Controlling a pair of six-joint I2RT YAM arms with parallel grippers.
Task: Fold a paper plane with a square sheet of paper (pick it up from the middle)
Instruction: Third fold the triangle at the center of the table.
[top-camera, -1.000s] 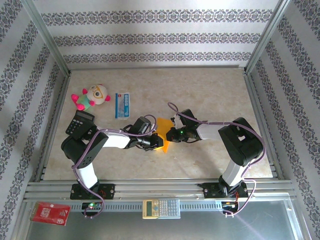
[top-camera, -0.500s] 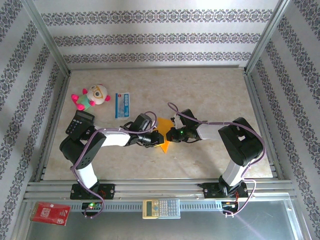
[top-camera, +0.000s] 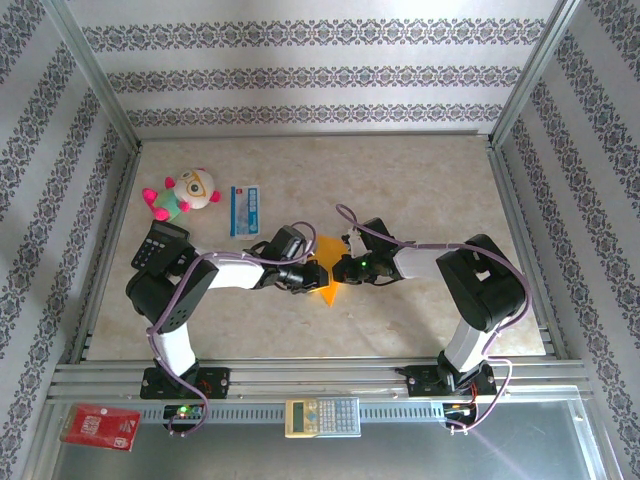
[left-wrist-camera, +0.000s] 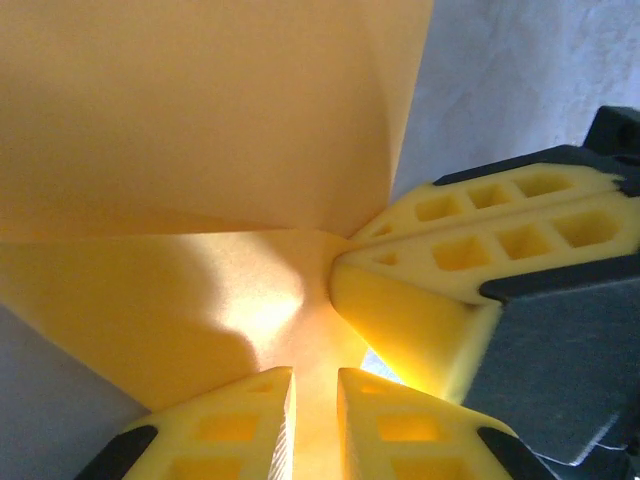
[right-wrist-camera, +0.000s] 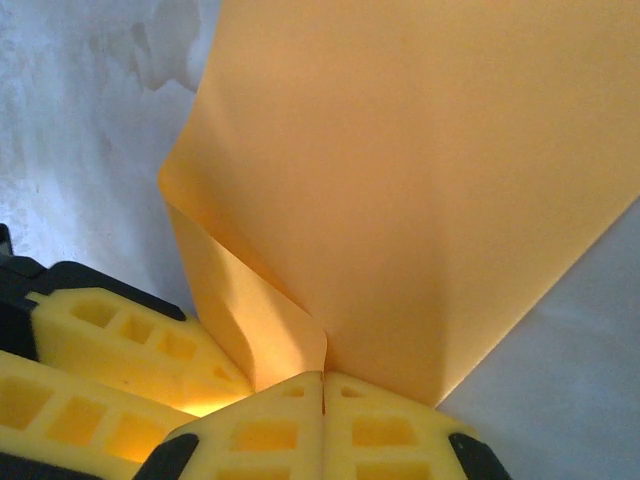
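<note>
paper (top-camera: 326, 272): sitting centre frame on table (top-camera: 420, 180), bending between both claws
left claw (left-wrist-camera: 303, 420): jaws standing slightly apart around paper edge
right claw (right-wrist-camera: 322, 400): pinching paper
progress: early, first crease forming, no dart yet

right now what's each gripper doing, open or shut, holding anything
left gripper: slightly open, with the orange paper sheet between its fingers.
right gripper: shut on the orange paper sheet.

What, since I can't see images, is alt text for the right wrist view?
The right end effector, shut, pinches the orange-yellow square sheet of paper at bottom centre, which fans upward. The left end effector sits at lower left, over the pale table.
</note>
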